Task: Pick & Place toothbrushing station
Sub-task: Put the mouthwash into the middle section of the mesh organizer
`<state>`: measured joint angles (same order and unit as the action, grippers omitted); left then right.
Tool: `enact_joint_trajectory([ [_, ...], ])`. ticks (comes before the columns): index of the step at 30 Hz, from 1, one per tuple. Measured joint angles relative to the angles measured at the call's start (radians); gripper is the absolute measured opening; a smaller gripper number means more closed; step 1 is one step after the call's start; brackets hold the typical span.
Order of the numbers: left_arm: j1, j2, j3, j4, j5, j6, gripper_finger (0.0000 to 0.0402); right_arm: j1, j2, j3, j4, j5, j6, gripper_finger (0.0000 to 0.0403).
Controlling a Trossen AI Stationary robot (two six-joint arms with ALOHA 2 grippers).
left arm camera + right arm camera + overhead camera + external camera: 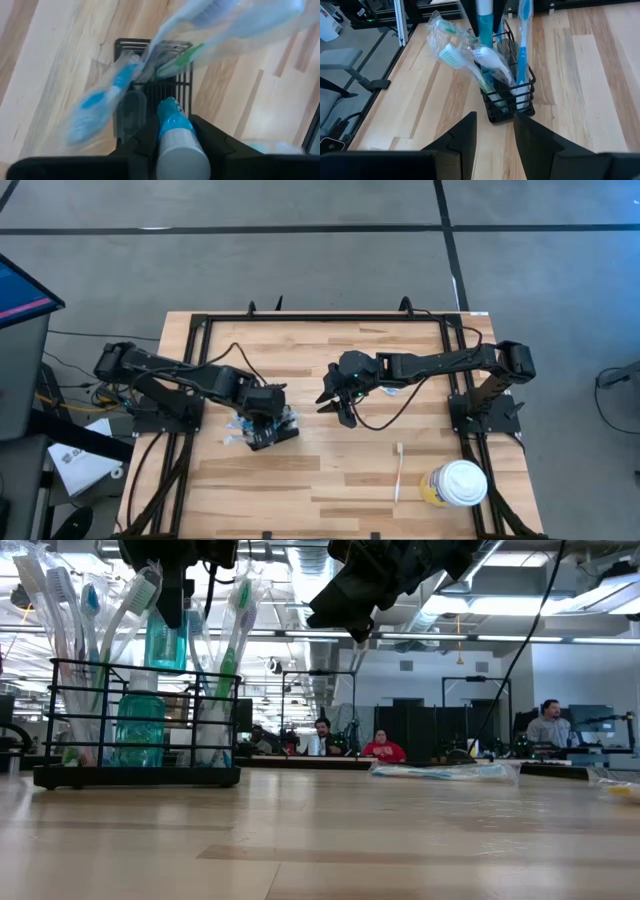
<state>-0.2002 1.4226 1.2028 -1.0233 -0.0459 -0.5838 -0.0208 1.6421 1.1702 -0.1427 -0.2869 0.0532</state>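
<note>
My left claw (172, 145) is clamped on a teal toothpaste tube with a white cap end (177, 142), both dark fingers pressed against its sides, right above the small black wire-mesh holder box (272, 427) on the left half of the light wooden table (330, 470). The tube hangs upright over that box (the low view shows another teal bottle behind the bars). In the box sit several plastic-wrapped toothbrushes (75, 630), blue, green and white ones, fanning out over the rim. The box itself rests flat on the table, near the left arm's base frame.

Moving right, my right claw (335, 402) hangs above the middle of the table, well apart from the box, fingers spread with nothing between them. Its wrist view looks straight at the box and the brushes.

Further right and toward the near edge, a single white toothbrush (398, 470) lies flat on the wood, and just beside it stands a yellowish cup with a white lid (456, 484).

Behind the table, a few people sit at desks.
</note>
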Motion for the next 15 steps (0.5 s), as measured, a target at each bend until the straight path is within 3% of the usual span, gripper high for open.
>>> enact_joint_trajectory([
  [5, 0.000, -0.051, -0.065, 0.059, 0.001, -0.017, 0.0080, 0.000, 0.000, 0.000, 0.002, 0.000, 0.000, 0.0121],
  [15, 0.006, -0.057, -0.072, 0.090, -0.009, -0.019, 0.0080, 0.000, 0.000, 0.000, 0.006, 0.000, 0.000, 0.0121],
])
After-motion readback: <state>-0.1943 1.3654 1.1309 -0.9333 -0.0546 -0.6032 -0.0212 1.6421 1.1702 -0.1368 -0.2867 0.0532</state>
